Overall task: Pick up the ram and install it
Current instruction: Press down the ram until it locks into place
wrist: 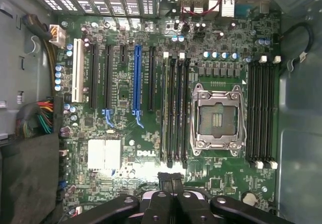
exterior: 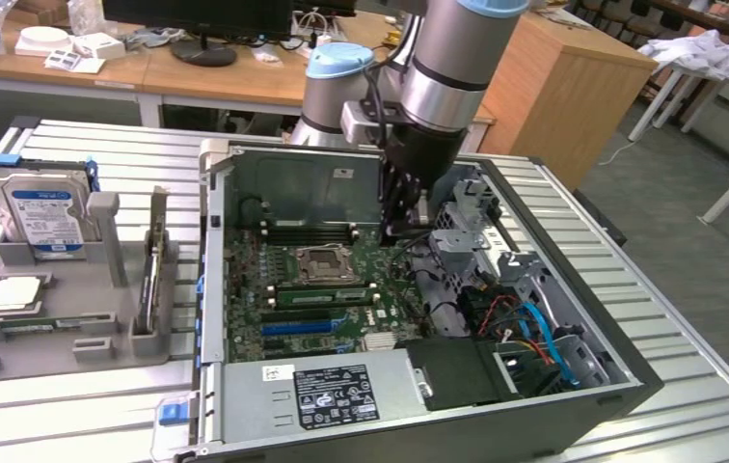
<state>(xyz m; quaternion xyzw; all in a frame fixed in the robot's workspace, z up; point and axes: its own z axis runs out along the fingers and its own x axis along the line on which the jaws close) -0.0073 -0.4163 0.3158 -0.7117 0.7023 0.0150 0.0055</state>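
A green ram stick point(exterior: 319, 295) sits seated in a slot beside the empty processor socket point(exterior: 319, 262) on the motherboard; in the wrist view it is the ram stick point(wrist: 165, 108) in the first slot of the bank next to the socket point(wrist: 217, 117). Another thin stick point(exterior: 155, 265) stands on edge in the grey fixture at the exterior view's left. My gripper point(exterior: 402, 230) hangs inside the open case above the board. In the wrist view the gripper point(wrist: 171, 179) is shut with nothing between its fingers, over the end of that slot bank.
The computer case point(exterior: 596, 405) lies open on a slatted metal table, with a power supply point(exterior: 326, 391) and cables point(exterior: 532, 333) inside. The grey fixture point(exterior: 94, 323) holds a hard drive point(exterior: 40, 212) and a square silver processor chip point(exterior: 17, 292). Desks stand behind.
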